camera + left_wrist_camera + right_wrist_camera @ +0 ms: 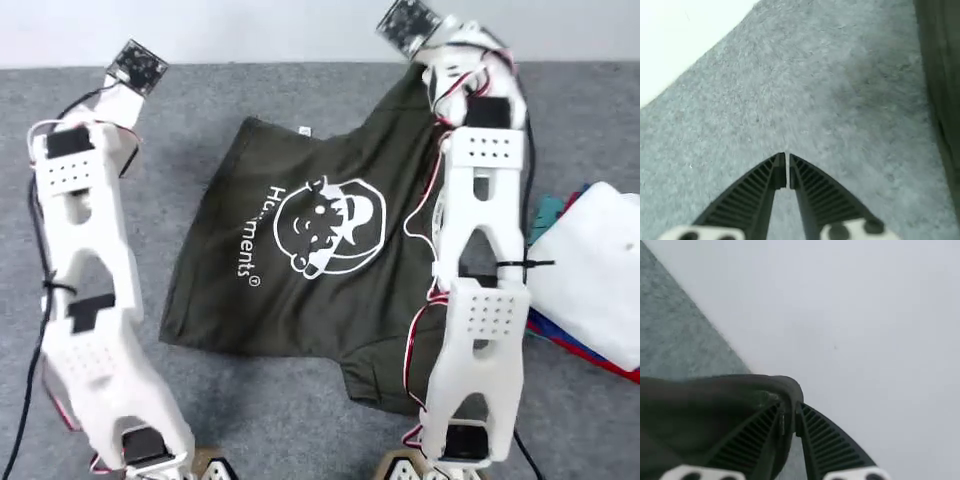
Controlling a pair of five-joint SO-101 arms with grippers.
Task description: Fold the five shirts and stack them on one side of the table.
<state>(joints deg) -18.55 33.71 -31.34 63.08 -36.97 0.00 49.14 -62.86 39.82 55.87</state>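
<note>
right jaws pinch only a thin edge of the dark shirt (215, 300), left jaws shut empty over the tabletop (815, 75), so that edge could slip free mid-fold and bunch.

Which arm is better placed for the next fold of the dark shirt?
Likely right: the right gripper is shut on the dark shirt at its far edge; the left gripper is shut over bare table.
</note>
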